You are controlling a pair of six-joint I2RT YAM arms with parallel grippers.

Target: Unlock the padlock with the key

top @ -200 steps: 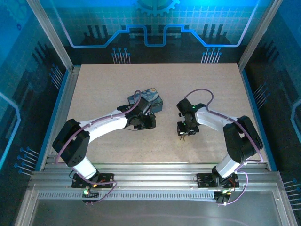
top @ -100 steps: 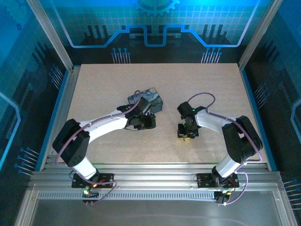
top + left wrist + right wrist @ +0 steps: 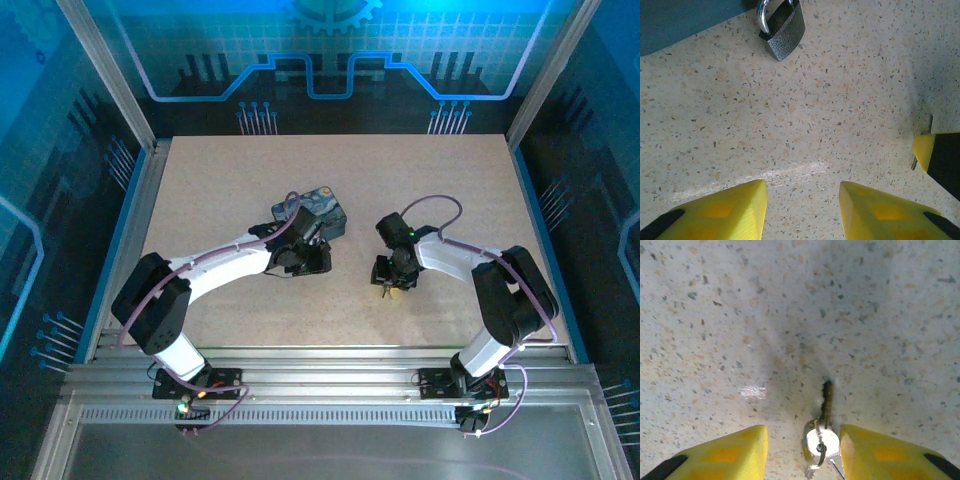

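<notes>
ahead of the left gripper, the padlock had a dark, grainy, matt metal body and a smooth, shiny metal shackle. the table under it looked matt, pale and speckled. between the smooth yellow plastic fingers of the right gripper, the key was dull dark metal with a glossy silvery head.

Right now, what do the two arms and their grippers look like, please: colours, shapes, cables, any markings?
The left arm and the right arm both have white links between black joints, and a thin purple cable loops along each. The left gripper and the right gripper have wedge-shaped yellow fingers with black at the outer ends. No markings are readable.
</notes>
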